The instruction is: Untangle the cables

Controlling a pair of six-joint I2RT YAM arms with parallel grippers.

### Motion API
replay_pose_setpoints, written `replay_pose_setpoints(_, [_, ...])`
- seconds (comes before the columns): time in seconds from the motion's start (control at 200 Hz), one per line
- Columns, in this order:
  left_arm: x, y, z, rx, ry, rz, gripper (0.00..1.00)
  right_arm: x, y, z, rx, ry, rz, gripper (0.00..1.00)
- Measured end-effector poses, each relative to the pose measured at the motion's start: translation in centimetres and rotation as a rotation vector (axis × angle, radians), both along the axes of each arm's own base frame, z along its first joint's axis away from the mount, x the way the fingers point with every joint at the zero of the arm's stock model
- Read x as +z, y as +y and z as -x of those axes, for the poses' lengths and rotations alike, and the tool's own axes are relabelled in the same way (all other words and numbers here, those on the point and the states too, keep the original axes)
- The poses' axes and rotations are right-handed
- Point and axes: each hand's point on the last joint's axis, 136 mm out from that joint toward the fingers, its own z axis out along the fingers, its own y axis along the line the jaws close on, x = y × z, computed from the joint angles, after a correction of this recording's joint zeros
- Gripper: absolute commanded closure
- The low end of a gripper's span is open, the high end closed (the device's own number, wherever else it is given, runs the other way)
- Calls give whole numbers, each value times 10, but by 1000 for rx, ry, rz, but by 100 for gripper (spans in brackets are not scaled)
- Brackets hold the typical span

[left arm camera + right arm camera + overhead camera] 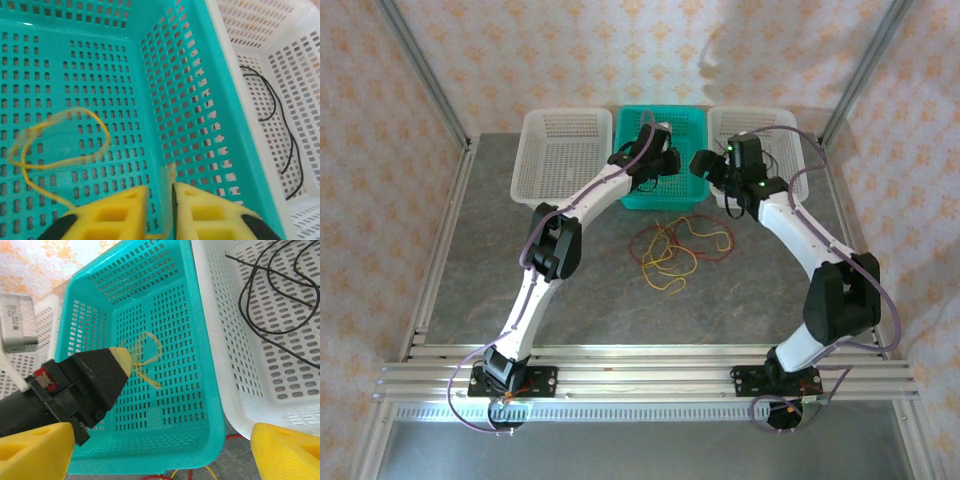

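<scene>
In my left wrist view the left gripper (pixel 160 194) has its two yellow foam fingers (pixel 120 212) almost pressed together, with only a narrow slit between them. It is letting go of a thin yellow cable (pixel 106 134). The cable goes from the fingers into a loose loop that hangs above the floor of a teal perforated plastic basket (pixel 185 100). The right wrist camera confirms this: there the cable hangs from the tip of the left gripper, inside the teal basket. Just beside the teal basket, on its right, stands a white perforated plastic basket (pixel 250 35), and a thin black cable (pixel 292 142) lies curled on its floor. The right gripper (pixel 162 440) is spread wide, with one yellow finger at each lower corner of its own view and nothing between them. It hovers above the right rim of the teal basket. From the top camera I see a loose tangle of thin red and yellow cables (pixel 670 250) lying on the grey stone-pattern table (pixel 470 280), in front of the teal basket and between the two arms. A second white basket (pixel 525 170) stands at the left side of the teal one.
</scene>
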Motion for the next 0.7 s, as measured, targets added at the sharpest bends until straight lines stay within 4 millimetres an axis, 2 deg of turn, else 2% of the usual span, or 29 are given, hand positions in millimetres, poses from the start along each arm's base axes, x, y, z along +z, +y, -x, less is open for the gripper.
replay_pose_setpoints(0.11, [0,4,2,0,-6,-29,49,11,-2,7,4,-25,-2,9])
replay_pose_setpoints(0.195, [7,6,6,-6,-13,-39,40,19,-4,13,7,-46,-3,9])
replay_pose_setpoints(0.365, [50,6,20,-26,-78,-43,31,23,-9,28,11,-61,6,11])
replay_pose_setpoints(0.451, [75,4,43,-52,-113,-53,29,16,-11,37,15,-51,15,12])
replay_pose_setpoints(0.561, [105,1,85,-92,-170,-58,28,3,-15,52,17,-24,23,15])
replay_pose_setpoints(0.631, [118,-1,113,-119,-205,-49,29,-4,-15,61,24,-7,27,18])
replay_pose_setpoints(0.701, [122,3,138,-136,-224,-45,29,-11,-12,71,37,10,31,22])
